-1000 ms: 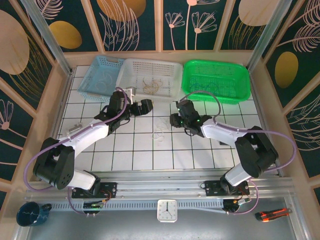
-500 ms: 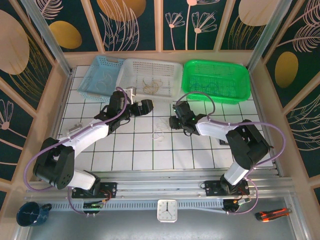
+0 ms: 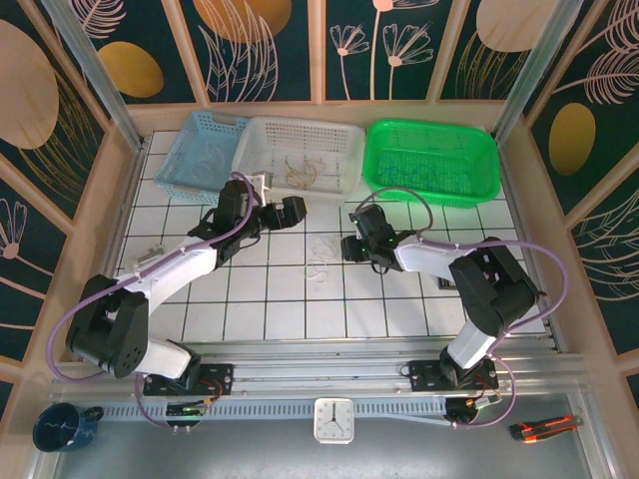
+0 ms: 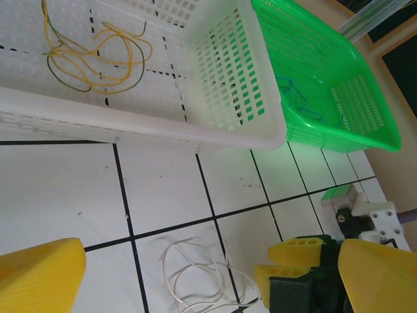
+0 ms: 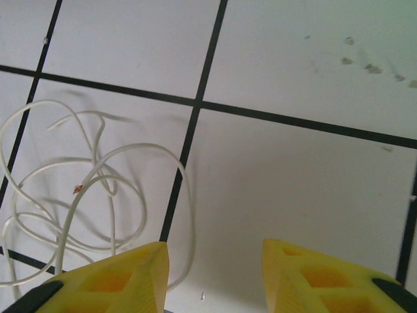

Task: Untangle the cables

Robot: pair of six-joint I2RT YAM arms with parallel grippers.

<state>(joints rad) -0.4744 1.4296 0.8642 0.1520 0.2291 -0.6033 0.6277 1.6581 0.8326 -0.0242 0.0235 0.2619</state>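
One whitish cable (image 3: 319, 263) lies coiled in loose loops on the white tiles between the arms, also seen as cable (image 4: 195, 277) and cable (image 5: 71, 195). My right gripper (image 3: 349, 246) hovers just right of it, open; in its wrist view the gripper (image 5: 212, 277) straddles bare tile, and the cable's outer loop runs just inside the left finger (image 5: 117, 280). My left gripper (image 3: 288, 211) stands wide open behind the cable, holding nothing. Yellowish cables (image 4: 98, 55) lie in the white basket (image 4: 130, 130). Blue-green cables (image 4: 296, 98) lie in the green basket (image 4: 339, 111).
Three baskets line the back edge: a blue basket (image 3: 200, 150), the white basket (image 3: 300, 125) and the green basket (image 3: 479, 170). Wooden walls close in the table. A clock (image 3: 332, 419), a cup (image 3: 60, 427) and a utility knife (image 3: 544, 427) sit in front of the rail.
The right arm's elbow has swung in toward the left while its gripper stays beside the whitish cable. The left arm and the cable have not moved.
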